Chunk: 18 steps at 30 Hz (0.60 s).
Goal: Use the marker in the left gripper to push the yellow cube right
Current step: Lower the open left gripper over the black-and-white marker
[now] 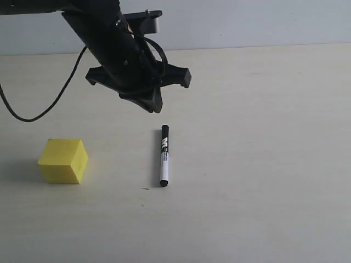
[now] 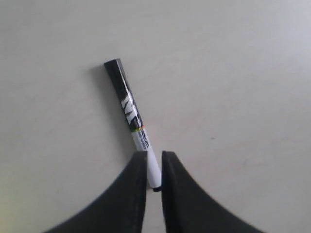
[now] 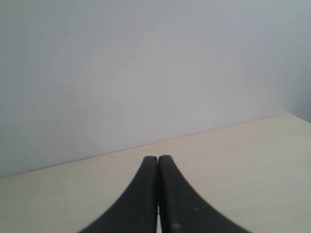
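**Beige desk (image 1: pixel 263 164) carries a loose marker (image 1: pixel 164 156); left end effector (image 1: pixel 153 107) is poised above it**

Most of the exterior view is filled by the pale beige desk, and a grey wall (image 1: pixel 247 22) is seen behind it. The black left end effector is held in the air over the far middle of the desk, tilted downward, with a black cable (image 1: pixel 33 118) looped off to the left. Its jaws are set narrowly apart and nothing is gripped between them. In the left wrist view the white end of the marker is glimpsed on the desk through that slim gap. The right end effector (image 3: pixel 158 159) is shown only in its own wrist view, where its fingers are pressed together on nothing. The yellow cube (image 1: pixel 63 160) is placed at the left of the desk, well apart from the marker. The marker is laid flat near the middle, right of the cube, with its black cap turned to the far side.
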{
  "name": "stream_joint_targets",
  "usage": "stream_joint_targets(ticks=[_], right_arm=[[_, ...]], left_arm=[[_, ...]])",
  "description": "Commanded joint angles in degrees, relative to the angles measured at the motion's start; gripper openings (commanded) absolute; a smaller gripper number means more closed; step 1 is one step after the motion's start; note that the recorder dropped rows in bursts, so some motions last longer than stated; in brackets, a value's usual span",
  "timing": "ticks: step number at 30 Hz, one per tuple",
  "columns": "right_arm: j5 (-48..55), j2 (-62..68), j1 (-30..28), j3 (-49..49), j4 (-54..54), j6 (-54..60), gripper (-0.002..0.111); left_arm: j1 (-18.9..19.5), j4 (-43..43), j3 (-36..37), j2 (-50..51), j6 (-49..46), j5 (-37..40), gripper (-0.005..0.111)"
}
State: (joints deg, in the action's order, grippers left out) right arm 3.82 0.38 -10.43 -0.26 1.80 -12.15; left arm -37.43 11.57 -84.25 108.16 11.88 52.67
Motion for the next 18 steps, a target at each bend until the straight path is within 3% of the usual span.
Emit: stream_joint_targets(ticks=[1,4,18], right_arm=[[-0.5,-0.4,-0.2,0.3,0.1,0.0,0.0],[-0.5,-0.4,-0.2,0.3,0.1,0.0,0.0],[-0.5,-0.4,-0.2,0.3,0.1,0.0,0.0]], left_arm=[[-0.9,-0.4,-0.3,1.7,1.9,2.5,0.037],[-1.3,-0.3,-0.3,2.5,1.9,2.0,0.045],[-1.5,1.1,-0.3,3.2,1.9,1.9,0.044]])
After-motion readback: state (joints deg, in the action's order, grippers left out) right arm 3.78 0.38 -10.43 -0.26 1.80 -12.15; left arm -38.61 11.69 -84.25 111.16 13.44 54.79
